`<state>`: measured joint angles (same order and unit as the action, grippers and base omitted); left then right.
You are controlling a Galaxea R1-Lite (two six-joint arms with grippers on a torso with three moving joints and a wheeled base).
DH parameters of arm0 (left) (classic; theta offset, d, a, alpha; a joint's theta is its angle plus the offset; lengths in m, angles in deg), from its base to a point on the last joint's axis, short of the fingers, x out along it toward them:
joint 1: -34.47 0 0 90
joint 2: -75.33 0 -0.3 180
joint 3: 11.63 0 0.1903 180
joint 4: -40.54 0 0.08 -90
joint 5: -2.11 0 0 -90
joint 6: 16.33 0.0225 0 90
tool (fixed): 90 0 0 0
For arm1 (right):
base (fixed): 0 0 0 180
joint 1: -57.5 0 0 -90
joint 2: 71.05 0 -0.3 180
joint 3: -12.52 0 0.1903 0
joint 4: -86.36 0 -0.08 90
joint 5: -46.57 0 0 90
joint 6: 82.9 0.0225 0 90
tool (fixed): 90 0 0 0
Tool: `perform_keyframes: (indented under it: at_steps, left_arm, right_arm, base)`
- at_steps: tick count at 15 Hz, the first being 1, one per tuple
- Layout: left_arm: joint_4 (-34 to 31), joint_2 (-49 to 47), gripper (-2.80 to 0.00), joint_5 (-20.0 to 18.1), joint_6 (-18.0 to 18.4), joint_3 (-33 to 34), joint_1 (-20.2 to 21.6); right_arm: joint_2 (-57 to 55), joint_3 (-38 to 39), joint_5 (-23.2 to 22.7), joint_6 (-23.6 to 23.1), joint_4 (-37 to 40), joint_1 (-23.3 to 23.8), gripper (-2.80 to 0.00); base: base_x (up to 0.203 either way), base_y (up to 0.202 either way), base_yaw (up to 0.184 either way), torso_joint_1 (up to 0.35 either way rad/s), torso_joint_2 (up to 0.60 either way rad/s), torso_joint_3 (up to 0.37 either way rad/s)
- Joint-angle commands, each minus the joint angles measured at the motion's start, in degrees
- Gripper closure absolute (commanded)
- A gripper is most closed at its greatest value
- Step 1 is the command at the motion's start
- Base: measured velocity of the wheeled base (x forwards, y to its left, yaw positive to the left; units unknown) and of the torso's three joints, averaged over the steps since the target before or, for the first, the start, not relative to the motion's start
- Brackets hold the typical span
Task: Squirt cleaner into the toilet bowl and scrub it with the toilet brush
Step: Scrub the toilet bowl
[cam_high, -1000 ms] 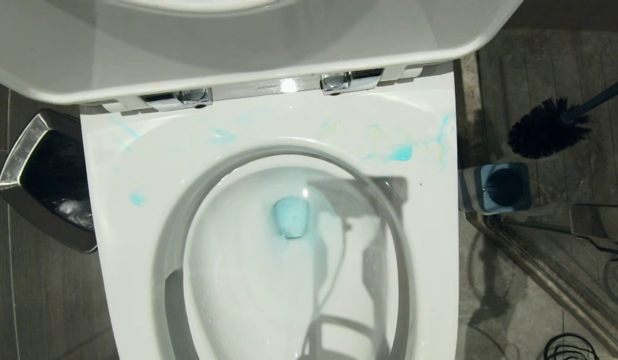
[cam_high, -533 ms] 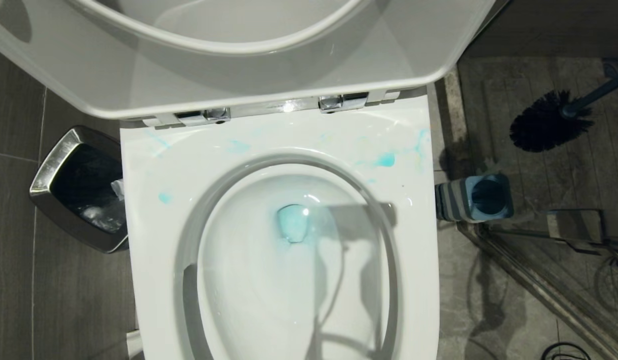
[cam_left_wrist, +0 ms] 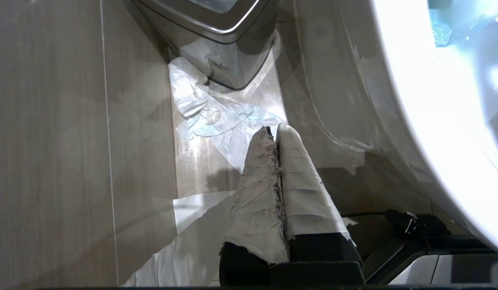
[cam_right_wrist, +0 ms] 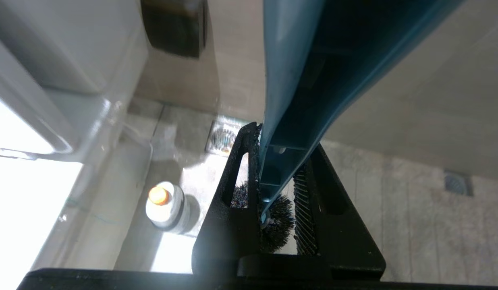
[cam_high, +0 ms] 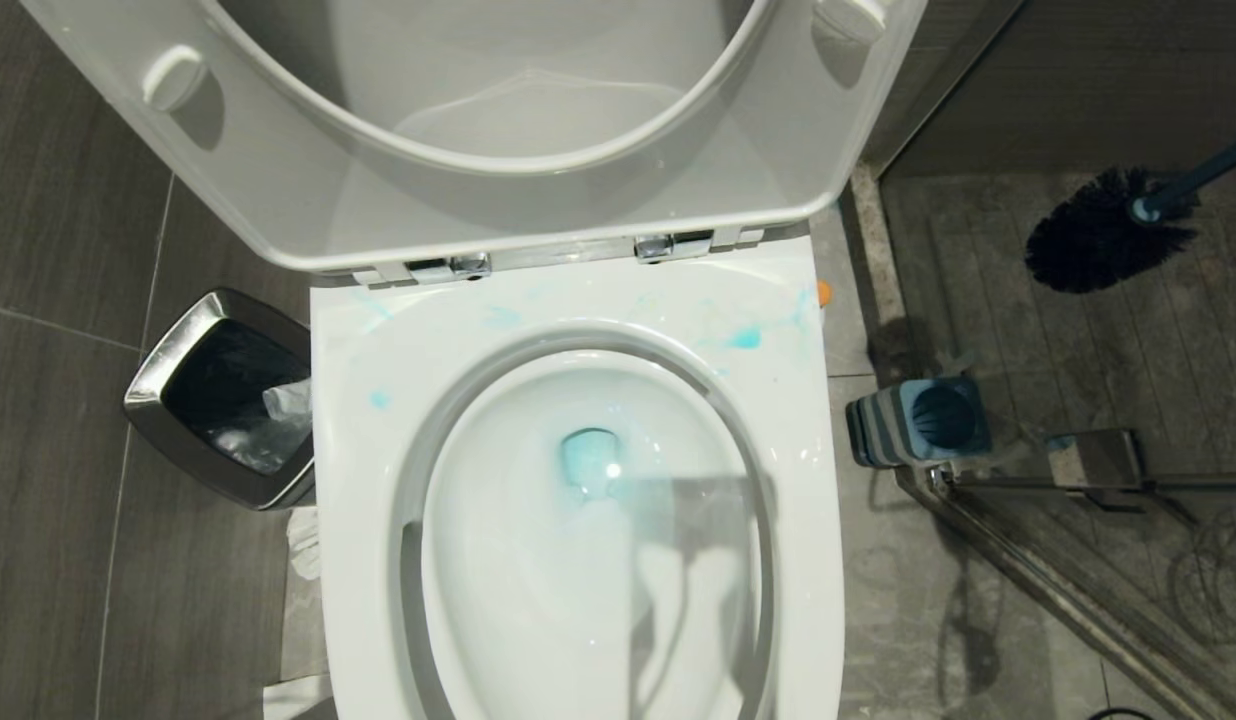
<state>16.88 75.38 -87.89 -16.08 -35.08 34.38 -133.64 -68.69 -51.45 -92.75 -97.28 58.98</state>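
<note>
Dark grey wall tiles (cam_high: 68, 400) fill the left side of the head view. In front of them, just beside the toilet's left side, stands a small square bin (cam_high: 168, 375) with a chrome rim and a dark inside; crumpled white paper (cam_high: 300, 540) lies on the floor near its foot. The left gripper (cam_left_wrist: 275, 135) shows only in its own wrist view. It hangs low beside the outer wall of the toilet, above that paper, and its two tape-wrapped fingers (cam_left_wrist: 301, 181) are pressed together with nothing between them.

In the middle is the toilet bowl (cam_high: 358, 480), white and glossy, with the seat and lid (cam_high: 278, 190) raised behind the chrome hinges (cam_high: 668, 245). The cleaner (cam_high: 746, 338) shows as turquoise smears and drops on the back part of the rim, and the water in the drain (cam_high: 588, 462) is tinted pale blue.

On the right, just beside the toilet, the blue-grey holder (cam_high: 923, 420) stands empty on the floor. The toilet brush (cam_high: 1098, 235) is in the air beyond it, above the stone floor, dark head pointing toward the toilet. In the right wrist view, the right gripper (cam_right_wrist: 275, 177) has its black fingers narrowed onto the teal handle and grips it. A bottle with an orange cap (cam_right_wrist: 164, 205) stands below, beside the toilet.
</note>
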Motion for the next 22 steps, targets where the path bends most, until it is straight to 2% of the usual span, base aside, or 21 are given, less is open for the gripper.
perform_keyframes:
  at_steps: [1,16,22]
  left_arm:
    - [0.03,-0.05,0.00,0.00,0.02,-0.01,0.01]
    - [0.03,-0.05,0.00,0.00,0.11,-0.01,0.01]
    - [0.03,-0.05,0.00,0.00,0.11,-0.01,0.01]
  right_arm:
    - [0.01,-0.62,-0.07,-0.08,-0.15,0.02,0.00]
    - [-0.77,-2.18,-0.16,-0.08,2.32,-0.68,0.00]
    - [-1.59,-2.01,1.92,-0.47,2.32,-4.24,0.00]
  base:
    - [0.000,0.000,0.000,0.002,0.00,0.198]
    - [0.000,0.000,0.000,0.004,0.00,0.202]
    - [0.000,0.000,0.000,0.002,0.00,0.200]
